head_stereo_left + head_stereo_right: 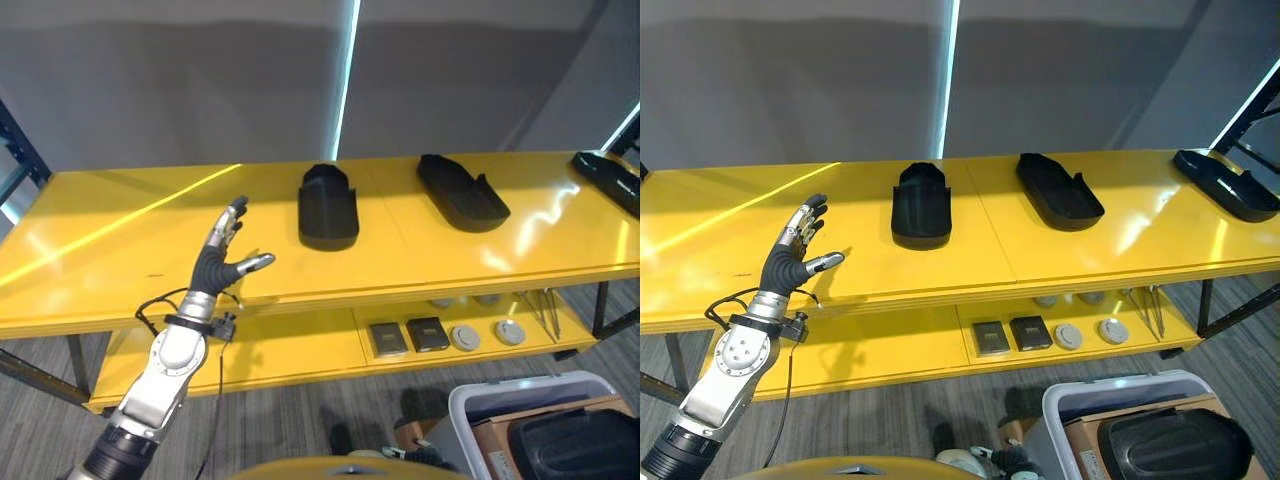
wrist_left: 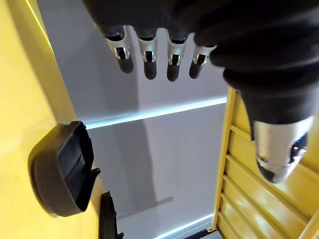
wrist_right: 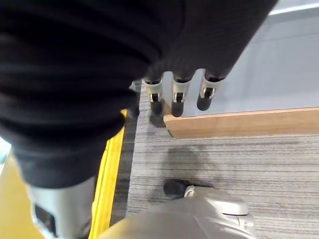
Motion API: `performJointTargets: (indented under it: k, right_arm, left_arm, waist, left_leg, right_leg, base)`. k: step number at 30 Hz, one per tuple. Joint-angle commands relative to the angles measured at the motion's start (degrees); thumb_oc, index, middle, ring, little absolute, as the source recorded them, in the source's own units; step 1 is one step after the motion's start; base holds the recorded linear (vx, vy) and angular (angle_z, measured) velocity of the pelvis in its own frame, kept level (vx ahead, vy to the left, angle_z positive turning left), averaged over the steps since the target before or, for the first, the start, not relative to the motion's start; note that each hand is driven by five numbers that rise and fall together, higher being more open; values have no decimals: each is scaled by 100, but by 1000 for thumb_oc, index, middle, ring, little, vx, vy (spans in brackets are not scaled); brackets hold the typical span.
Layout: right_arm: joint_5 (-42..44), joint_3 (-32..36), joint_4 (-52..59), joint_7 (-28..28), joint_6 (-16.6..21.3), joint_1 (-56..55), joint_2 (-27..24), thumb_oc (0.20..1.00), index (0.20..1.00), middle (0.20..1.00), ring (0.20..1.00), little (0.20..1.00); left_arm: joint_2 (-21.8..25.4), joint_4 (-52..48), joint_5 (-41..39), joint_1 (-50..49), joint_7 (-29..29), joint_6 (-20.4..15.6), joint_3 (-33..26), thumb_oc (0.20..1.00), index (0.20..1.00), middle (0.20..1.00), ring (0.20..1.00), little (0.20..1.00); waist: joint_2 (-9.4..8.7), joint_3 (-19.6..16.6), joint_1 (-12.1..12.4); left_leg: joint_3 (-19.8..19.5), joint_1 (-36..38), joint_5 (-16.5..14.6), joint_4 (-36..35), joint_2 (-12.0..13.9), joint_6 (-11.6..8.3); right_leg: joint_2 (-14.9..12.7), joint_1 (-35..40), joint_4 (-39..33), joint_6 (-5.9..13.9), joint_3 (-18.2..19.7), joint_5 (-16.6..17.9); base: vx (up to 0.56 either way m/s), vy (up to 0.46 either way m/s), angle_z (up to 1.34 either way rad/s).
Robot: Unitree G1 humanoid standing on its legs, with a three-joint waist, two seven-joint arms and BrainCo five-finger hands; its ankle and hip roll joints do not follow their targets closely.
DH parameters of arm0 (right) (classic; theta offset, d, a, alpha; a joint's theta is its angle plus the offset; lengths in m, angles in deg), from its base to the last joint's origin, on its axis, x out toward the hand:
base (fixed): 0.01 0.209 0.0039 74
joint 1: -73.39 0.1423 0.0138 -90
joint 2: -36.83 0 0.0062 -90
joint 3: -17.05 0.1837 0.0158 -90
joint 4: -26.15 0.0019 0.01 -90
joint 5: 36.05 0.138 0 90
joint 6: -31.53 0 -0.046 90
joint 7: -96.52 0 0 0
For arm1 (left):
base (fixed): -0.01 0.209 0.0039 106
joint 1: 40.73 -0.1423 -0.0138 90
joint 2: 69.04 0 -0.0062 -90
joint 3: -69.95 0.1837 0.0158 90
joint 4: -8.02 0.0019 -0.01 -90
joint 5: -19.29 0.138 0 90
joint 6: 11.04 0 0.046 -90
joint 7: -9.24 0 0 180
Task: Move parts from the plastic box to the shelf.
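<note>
My left hand (image 1: 222, 257) hangs empty, fingers spread, over the yellow shelf (image 1: 120, 250), where three black parts (image 1: 328, 205) already lie to its right. The next part (image 1: 575, 440) sits in the plastic box (image 1: 480, 400), far right and low, closer to my loose-fingered, empty right hand (image 3: 174, 94).

On the shelf (image 1: 120, 260) top: three parts in a row, middle (image 1: 328, 205), right (image 1: 461, 190), far right (image 1: 608, 178). Near right on the floor: plastic box (image 1: 520, 400), another part (image 1: 575, 443) inside.
</note>
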Motion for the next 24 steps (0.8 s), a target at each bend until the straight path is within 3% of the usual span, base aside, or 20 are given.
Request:
performJointTargets:
  k: [1, 4, 5, 8, 9, 10, 12, 13, 16, 18, 19, 20, 21, 24]
  right_arm:
    - [272, 125, 3, -161, 83, 160, -20, 1000, 1000, 1000, 1000, 1000]
    - [530, 293, 284, -210, 185, 161, -85, 1000, 1000, 1000, 1000, 1000]
    - [740, 464, 489, -268, 289, 145, -152, 1000, 1000, 1000, 1000, 1000]
    - [792, 550, 756, -300, 351, 103, -209, 1000, 1000, 1000, 1000, 1000]
    - [815, 625, 817, -335, 379, 80, -230, 1000, 1000, 1000, 1000, 1000]
    - [815, 626, 821, -336, 377, 83, -229, 1000, 1000, 1000, 1000, 1000]
    - [823, 711, 800, -324, 410, 9, -279, 1000, 1000, 1000, 1000, 1000]
    - [745, 826, 611, -263, 380, -156, -334, 1000, 1000, 1000, 1000, 1000]
    - [641, 858, 541, -214, 355, -245, -415, 1000, 1000, 1000, 1000, 1000]
    - [512, 999, 341, -133, 268, -325, -551, 1000, 1000, 1000, 1000, 1000]
    - [396, 1044, 219, -81, 195, -304, -623, 1000, 1000, 1000, 1000, 1000]
    - [315, 1025, 165, -35, 148, -275, -631, 1000, 1000, 1000, 1000, 1000]
    - [270, 1004, 121, -20, 123, -237, -614, 1000, 1000, 1000, 1000, 1000]
    - [260, 935, 134, -18, 146, -219, -585, 1000, 1000, 1000, 1000, 1000]
  left_arm:
    - [32, -109, 290, 417, -157, -388, -141, 1000, 1000, 1000, 1000, 1000]
    - [112, -76, 383, 535, -236, -432, -212, 1000, 1000, 1000, 1000, 1000]
    - [223, -70, 458, 575, -302, -463, -290, 1000, 1000, 1000, 1000, 1000]
    - [355, 118, 585, 613, -407, -462, -405, 1000, 1000, 1000, 1000, 1000]
    - [399, 213, 618, 620, -450, -454, -476, 1000, 1000, 1000, 1000, 1000]
    - [400, 220, 619, 628, -452, -458, -475, 1000, 1000, 1000, 1000, 1000]
    - [408, 287, 652, 563, -485, -448, -628, 1000, 1000, 1000, 1000, 1000]
    - [428, 345, 609, 405, -377, -390, -780, 1000, 1000, 1000, 1000, 1000]
    - [479, 336, 660, 261, -267, -382, -873, 1000, 1000, 1000, 1000, 1000]
    - [605, 466, 675, 3, 80, -266, -929, 1000, 1000, 1000, 1000, 1000]
    - [706, 600, 673, -141, 409, -139, -893, 1000, 1000, 1000, 1000, 1000]
    - [709, 692, 673, -187, 497, -134, -895, 1000, 1000, 1000, 1000, 1000]
    - [675, 896, 722, -226, 545, -72, -845, 1000, 1000, 1000, 1000, 1000]
    - [593, 1288, 833, -168, 566, -94, -687, 1000, 1000, 1000, 1000, 1000]
  waist:
    - [26, 247, -223]
    - [33, 460, -380]
    - [22, 598, -517]
    - [-28, 709, -565]
    - [15, 758, -515]
    - [6, 759, -509]
    - [94, 787, -478]
    - [166, 825, -404]
    - [158, 810, -394]
    - [146, 723, -279]
    - [173, 647, -153]
    - [156, 599, -89]
    - [130, 553, -79]
    - [119, 469, -111]
  left_leg:
    - [-36, -480, -16, 16, -37, 101]
    - [229, -608, -36, -3, -117, 148]
    - [427, -682, -80, -3, -148, 144]
    - [727, -786, -28, -3, -101, 112]
    - [877, -757, -51, -3, -22, 116]
    - [886, -769, -29, -3, -24, 110]
    - [1099, -717, -36, -3, 86, 104]
    - [1338, -673, -12, -3, 184, 101]
    - [1487, -649, -15, -3, 214, 78]
    - [1808, -641, 3, -3, 245, 50]
    - [1946, -566, -84, -3, 309, -5]
    - [2088, -573, -58, 15, 334, -29]
    - [2187, -535, -55, 24, 356, -46]
    - [2274, -490, 2, 58, 405, -85]
  right_leg:
    - [-265, 100, 518, 560, 275, -514]
    - [-271, -334, 702, 799, 559, -221]
    - [-303, -545, 681, 942, 666, 46]
    - [-274, -851, 684, 953, 587, 243]
    - [-324, -892, 775, 881, 180, 97]
    - [-325, -909, 777, 873, 189, 115]
    - [-411, -842, 988, 675, -371, -201]
    - [-471, -742, 1439, 532, -963, -536]
    - [-513, -610, 1504, 507, -1185, -640]
    - [-648, -290, 1331, 500, -1860, -663]
    - [-784, -84, 1228, 596, -2357, -706]
    - [-820, 50, 1053, 624, -2600, -664]
    - [-800, 110, 872, 622, -2660, -635]
    - [-560, 231, 575, 535, -2320, -715]
  base:
    - [-119, 198, -17]
    - [-172, 186, -50]
    - [-157, 134, -66]
    - [-128, 89, -80]
    - [-72, 21, -135]
    - [-17, 54, -154]
    - [-50, 71, -100]
    - [-90, 62, -88]
    - [-57, -11, -87]
    - [-30, -85, -52]
    - [22, -120, -94]
    - [39, -173, -112]
    - [14, -169, -75]
    - [53, -179, -67]
